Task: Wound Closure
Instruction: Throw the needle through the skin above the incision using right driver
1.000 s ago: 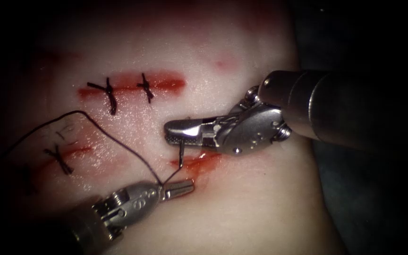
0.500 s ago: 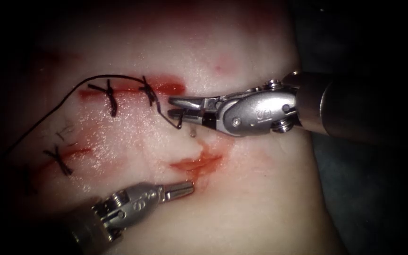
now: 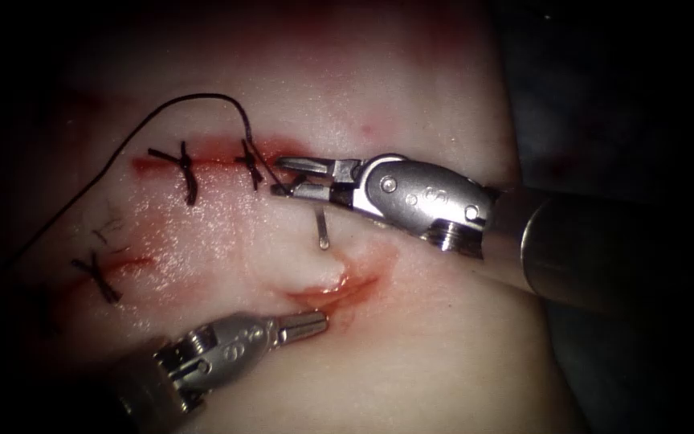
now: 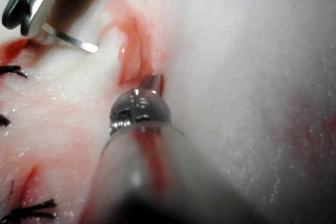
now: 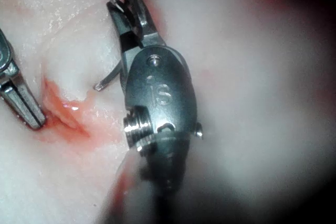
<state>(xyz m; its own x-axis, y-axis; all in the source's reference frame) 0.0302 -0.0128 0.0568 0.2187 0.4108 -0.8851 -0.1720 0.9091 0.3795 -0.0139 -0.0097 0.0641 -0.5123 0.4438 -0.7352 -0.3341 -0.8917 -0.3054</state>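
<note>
My right tool lies just right of the upper row of stitches, its jaws shut on the curved needle towards its thread end. The needle is free of the tissue. Its point hangs over the raised upper lip of the open cut. Dark thread runs from the jaws up in a loop, then down and away to the left. My left tool rests just below the open cut, jaws shut on nothing. The needle and left jaws show in the left wrist view, the needle and right jaws in the right wrist view.
Two knotted stitches close the upper cut, and one more stitch sits on the lower left cut. Red fluid wets the open cut. The tissue's edge drops off to the right behind the right tool's shaft.
The right tool drew the needle up out of the cut and carried it up and left to the upper stitches. The thread swung away from the left jaws. The left tool stayed put.
</note>
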